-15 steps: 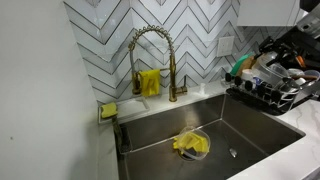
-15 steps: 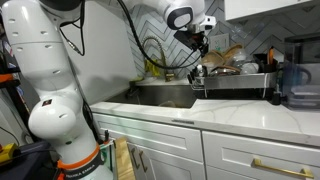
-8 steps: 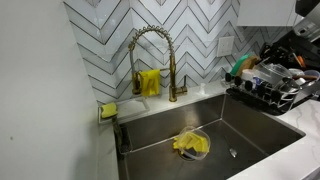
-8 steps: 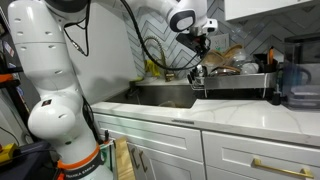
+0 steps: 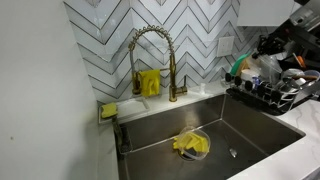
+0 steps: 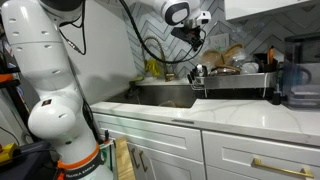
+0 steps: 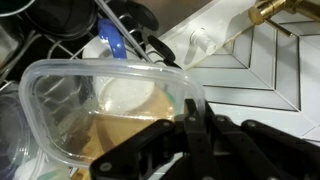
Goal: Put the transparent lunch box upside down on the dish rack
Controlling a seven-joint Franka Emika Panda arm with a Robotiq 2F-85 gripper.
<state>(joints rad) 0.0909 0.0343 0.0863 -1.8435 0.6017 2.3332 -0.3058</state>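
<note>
The transparent lunch box fills the left of the wrist view, a clear plastic tub with rounded corners. My gripper is shut on its right rim, one finger on each side of the wall. Beneath it lie plates and the pale metal wires of the dish rack. In both exterior views the gripper hangs over the left end of the dish rack. The box shows only faintly below the fingers in an exterior view.
The rack holds plates, bowls and a green item. The steel sink holds a yellow cloth. A brass faucet with a yellow cloth stands behind it, and a yellow sponge lies to its left.
The jaws have shut on the lunch box rim. The gripper is still just above the rack with the box in it.
</note>
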